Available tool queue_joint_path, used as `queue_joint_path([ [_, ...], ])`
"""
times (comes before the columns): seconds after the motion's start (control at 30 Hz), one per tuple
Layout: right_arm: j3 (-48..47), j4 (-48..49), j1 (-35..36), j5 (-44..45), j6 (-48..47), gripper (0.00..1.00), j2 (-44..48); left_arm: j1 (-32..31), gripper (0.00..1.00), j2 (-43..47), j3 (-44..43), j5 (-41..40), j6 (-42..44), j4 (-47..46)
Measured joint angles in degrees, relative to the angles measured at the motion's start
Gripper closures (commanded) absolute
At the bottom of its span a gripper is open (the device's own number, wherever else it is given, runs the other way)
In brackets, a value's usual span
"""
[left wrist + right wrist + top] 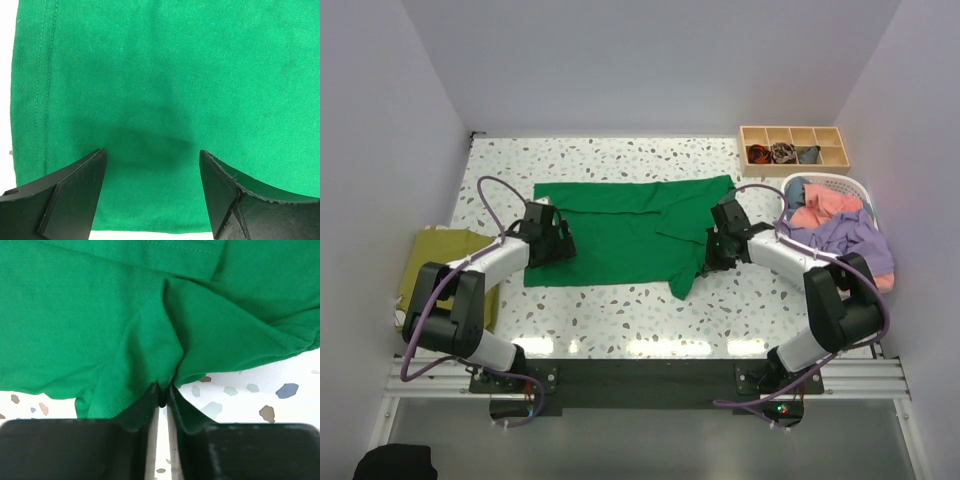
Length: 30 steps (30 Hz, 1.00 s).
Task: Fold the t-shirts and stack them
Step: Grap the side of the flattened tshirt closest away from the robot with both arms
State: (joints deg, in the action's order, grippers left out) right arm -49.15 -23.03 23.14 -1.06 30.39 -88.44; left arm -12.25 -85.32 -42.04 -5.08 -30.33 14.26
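A large bright green t-shirt point(625, 235) lies spread across the middle of the table, its right side folded over and rumpled. My left gripper point(563, 245) hovers open over the shirt's left part; its fingertips point(100, 155) stand wide apart above flat green cloth point(165, 85), holding nothing. At the shirt's right edge, my right gripper point(710, 255) is shut on a pinched fold of green cloth point(150, 345), which bunches into creases right at the jaws point(163, 389). An olive-yellow t-shirt point(440, 262) lies at the table's left edge.
A white slatted basket point(863, 186) at the right holds lavender point(845, 238), coral-pink point(825, 205) and blue point(797, 188) shirts. A wooden compartment tray point(792, 132) with small dark balled fabrics stands at the back right. White walls close in three sides.
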Motion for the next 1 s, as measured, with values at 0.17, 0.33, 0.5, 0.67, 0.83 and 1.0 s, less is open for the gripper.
queue_joint_path([
  [0.17, 0.0, 0.1, 0.0, 0.0, 0.0, 1.0, 0.2, 0.0, 0.21, 0.0, 0.0, -0.1, 0.0, 0.1],
  [0.33, 0.0, -1.5, 0.0, 0.1, 0.0, 1.0, 4.3, 0.0, 0.19, 0.5, -0.1, -1.0, 0.0, 1.2],
  [0.5, 1.3, -3.3, 0.0, 0.5, 0.5, 1.0, 11.6, 0.0, 0.18, 2.3, -1.0, -2.3, 0.1, 3.1],
  [0.67, 1.9, -5.7, 0.0, 1.6, 1.3, 1.0, 16.2, 0.0, 0.18, 3.6, -1.2, -2.6, 0.0, 4.2],
  [0.83, 1.9, -8.2, 0.0, 2.3, 1.7, 1.0, 19.4, 0.0, 0.17, 6.8, 1.2, -2.3, -1.2, 4.7],
  [1.0, 1.1, -11.1, 0.0, 3.5, 1.8, 1.0, 21.8, 0.0, 0.18, 11.5, 5.6, -2.8, -5.2, 6.6],
])
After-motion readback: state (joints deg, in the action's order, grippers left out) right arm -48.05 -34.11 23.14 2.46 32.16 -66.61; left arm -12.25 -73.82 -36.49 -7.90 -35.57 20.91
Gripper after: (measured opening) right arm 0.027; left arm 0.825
